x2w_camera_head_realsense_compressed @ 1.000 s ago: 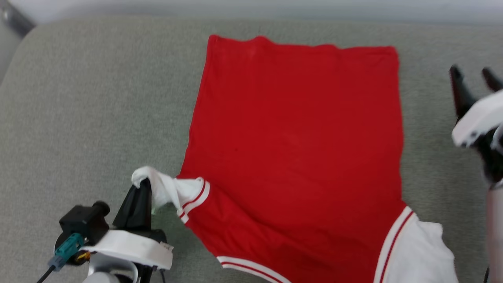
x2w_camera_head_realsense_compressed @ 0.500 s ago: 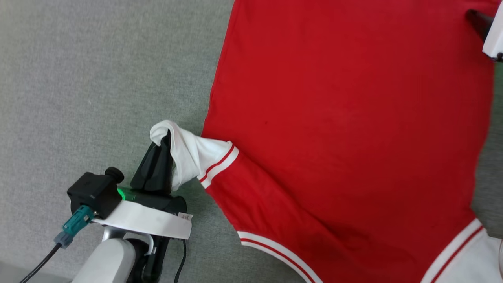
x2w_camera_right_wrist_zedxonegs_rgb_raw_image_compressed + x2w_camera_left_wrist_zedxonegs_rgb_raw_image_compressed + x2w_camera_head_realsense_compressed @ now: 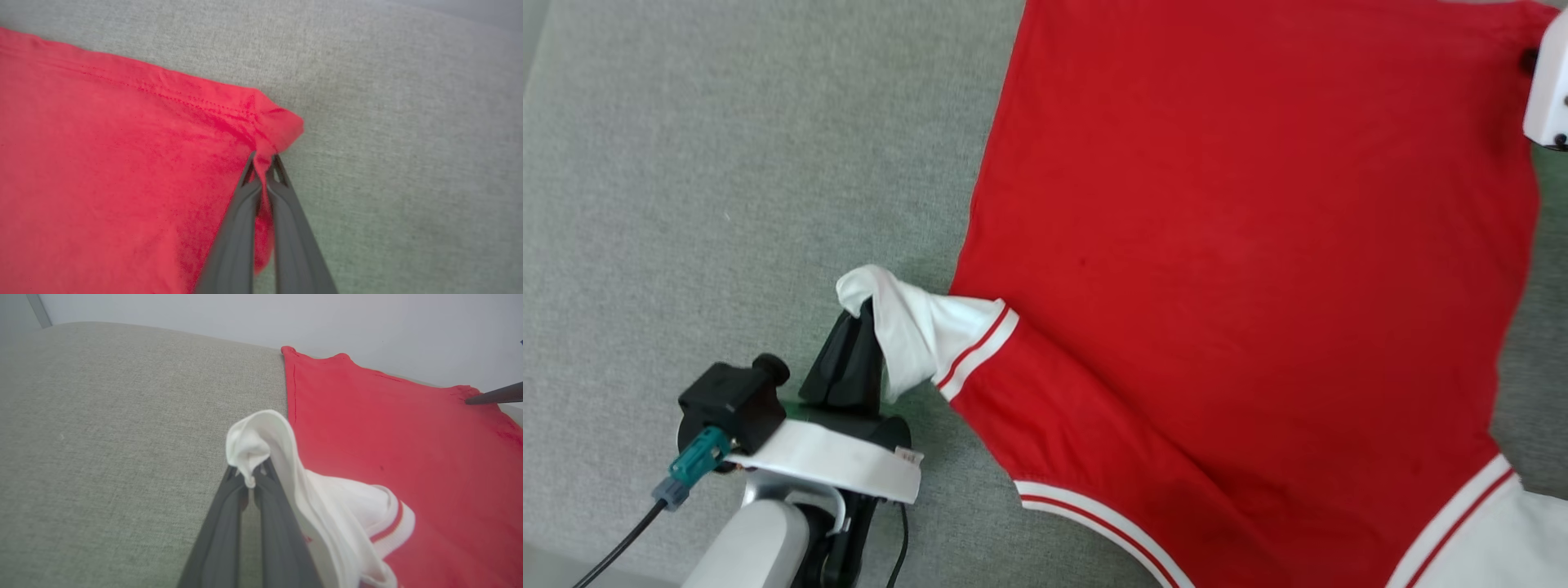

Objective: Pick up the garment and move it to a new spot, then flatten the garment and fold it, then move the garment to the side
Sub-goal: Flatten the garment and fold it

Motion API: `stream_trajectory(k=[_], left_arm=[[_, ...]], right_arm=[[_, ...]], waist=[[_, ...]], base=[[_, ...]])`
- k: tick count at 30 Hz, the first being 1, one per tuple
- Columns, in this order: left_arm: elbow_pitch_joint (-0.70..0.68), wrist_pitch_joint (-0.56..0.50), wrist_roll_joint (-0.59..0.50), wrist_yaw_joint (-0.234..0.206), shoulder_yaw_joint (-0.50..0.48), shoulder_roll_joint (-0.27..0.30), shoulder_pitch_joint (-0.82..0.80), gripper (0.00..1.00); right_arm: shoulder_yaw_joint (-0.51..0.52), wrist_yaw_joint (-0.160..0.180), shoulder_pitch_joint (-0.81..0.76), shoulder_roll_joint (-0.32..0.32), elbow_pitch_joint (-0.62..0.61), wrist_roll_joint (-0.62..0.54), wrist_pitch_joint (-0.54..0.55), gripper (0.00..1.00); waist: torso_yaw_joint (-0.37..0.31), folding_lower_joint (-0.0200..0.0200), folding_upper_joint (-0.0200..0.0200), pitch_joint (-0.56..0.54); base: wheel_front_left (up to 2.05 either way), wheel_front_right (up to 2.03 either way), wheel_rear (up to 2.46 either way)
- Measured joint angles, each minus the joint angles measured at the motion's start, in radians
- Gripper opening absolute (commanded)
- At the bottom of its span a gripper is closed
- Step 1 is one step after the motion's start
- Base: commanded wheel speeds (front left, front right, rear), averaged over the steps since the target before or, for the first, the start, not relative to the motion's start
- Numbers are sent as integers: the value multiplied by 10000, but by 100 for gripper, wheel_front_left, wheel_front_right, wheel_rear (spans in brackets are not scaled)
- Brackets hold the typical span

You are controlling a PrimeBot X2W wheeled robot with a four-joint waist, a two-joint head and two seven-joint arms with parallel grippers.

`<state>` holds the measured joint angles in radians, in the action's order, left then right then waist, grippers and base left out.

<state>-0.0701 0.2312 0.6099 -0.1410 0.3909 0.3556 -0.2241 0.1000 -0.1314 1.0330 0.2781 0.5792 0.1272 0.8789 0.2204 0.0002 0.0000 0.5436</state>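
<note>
The garment [image 3: 1241, 269], a red jersey with white sleeves and red-white trim, lies spread back side up on the grey cushion [image 3: 727, 163]. My left gripper [image 3: 862, 314] is shut on the bunched end of its white left sleeve [image 3: 255, 451], lifting it slightly. In the right wrist view my right gripper [image 3: 263, 165] is shut on the far right hem corner of the garment [image 3: 122, 163], with red cloth pinched between the fingers [image 3: 239, 228]. In the head view its white housing [image 3: 1547, 77] shows at the top right edge. The other white sleeve [image 3: 1494, 539] lies at the bottom right.
Bare grey cushion stretches to the left of the jersey. A pale wall [image 3: 286, 318] rises behind the cushion's far edge in the left wrist view. A black cable with a teal plug [image 3: 690, 465] hangs from my left wrist.
The head camera has tilted down and closer. My right gripper came in from the right to the far hem corner and shut on it. The left gripper has kept its hold on the sleeve.
</note>
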Motion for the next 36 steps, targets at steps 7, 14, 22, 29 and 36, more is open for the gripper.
stream_trajectory(k=[7,14,22,29,36], left_arm=[[353,-234,244,-426,-249,301,1058,0],[389,-514,495,-897,-575,633,2033,0],[242,-953,813,-1336,-828,953,3029,0],[-21,-1147,811,-1427,-826,1108,3034,0],[-387,-1227,675,-1492,-752,1172,2681,0]], right_arm=[[-894,2,-2025,1551,-2420,947,88,0],[84,2,-6041,2080,-4704,1561,1005,0],[1569,4,-11993,-435,-5348,2311,784,54],[1914,4,-11599,-848,-5331,2313,-1937,100],[1904,6,-9607,-865,-4876,2165,-5484,100]], waist=[[-497,-1,0,-1497],[-1179,-3,0,-2720],[-2228,-5,0,-4069],[-2390,-4,0,-4045],[-2316,-3,0,-3605]], base=[[0,0,0],[0,0,0],[0,0,0],[0,0,0],[0,0,0]])
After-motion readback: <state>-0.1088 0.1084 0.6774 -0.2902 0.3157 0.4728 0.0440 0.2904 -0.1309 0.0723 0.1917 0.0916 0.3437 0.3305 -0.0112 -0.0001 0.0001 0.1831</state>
